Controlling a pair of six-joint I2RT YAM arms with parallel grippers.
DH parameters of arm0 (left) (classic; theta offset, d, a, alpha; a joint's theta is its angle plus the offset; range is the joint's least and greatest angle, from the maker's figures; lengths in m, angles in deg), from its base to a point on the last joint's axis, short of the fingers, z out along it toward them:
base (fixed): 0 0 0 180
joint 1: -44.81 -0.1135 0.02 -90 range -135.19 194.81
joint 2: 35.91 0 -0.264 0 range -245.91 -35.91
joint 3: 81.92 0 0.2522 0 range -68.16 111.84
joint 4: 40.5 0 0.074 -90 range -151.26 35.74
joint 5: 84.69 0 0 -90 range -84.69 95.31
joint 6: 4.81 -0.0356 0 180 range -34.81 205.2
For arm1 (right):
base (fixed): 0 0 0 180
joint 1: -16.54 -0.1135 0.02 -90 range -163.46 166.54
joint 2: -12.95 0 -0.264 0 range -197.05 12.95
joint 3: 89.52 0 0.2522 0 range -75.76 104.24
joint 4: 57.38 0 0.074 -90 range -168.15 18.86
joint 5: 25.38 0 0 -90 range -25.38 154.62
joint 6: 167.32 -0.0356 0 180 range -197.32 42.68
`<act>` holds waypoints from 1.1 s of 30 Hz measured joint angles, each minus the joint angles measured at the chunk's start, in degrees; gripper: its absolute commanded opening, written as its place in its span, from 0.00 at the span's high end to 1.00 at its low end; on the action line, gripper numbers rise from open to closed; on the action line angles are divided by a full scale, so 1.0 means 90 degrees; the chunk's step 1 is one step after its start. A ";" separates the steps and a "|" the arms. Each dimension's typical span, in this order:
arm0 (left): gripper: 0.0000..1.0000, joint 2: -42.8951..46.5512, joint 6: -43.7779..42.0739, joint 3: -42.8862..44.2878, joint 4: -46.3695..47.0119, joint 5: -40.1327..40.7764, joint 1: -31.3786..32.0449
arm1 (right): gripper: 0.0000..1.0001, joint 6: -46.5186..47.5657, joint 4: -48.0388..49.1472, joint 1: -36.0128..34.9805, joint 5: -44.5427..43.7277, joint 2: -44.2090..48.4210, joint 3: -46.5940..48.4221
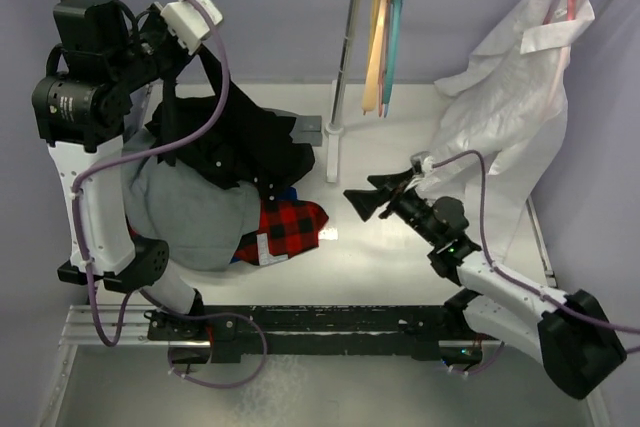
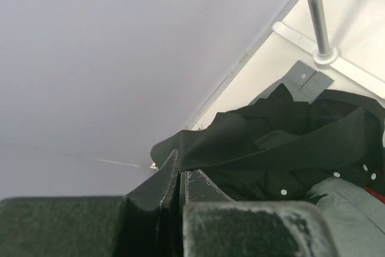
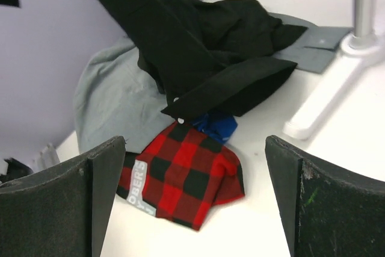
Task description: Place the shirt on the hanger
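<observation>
Near the far-left corner of the table (image 1: pixel 400 247), the crumpled black shirt (image 1: pixel 240 142) stretches up into the gripping left fingers (image 2: pixel 162 179); right fingers (image 3: pixel 90 203) are open.

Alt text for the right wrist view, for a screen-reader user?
A black shirt, one part pulled up toward the top left, drapes over a grey garment. A red-and-black plaid cloth and blue fabric lie at its near edge, framed by the open right tool; a white rack base stands at right.

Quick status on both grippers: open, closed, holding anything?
Left gripper: closed, pinching black fabric of the shirt.
Right gripper: open, holding nothing.
</observation>
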 measured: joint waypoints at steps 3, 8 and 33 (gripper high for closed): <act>0.99 0.0061 0.0019 0.0075 0.0046 0.0177 0.0029 | 0.00 0.1064 0.0617 -0.0908 -0.0534 -0.0775 0.0206; 0.99 0.0435 -0.0015 -0.0117 0.0454 0.0590 0.0034 | 0.00 0.3201 0.1736 -0.2285 -0.1083 -0.2152 0.0634; 1.00 0.1783 -0.1117 -0.0945 0.1399 0.1139 0.0034 | 0.10 0.5289 0.4605 -0.0940 0.0454 -0.6487 0.3364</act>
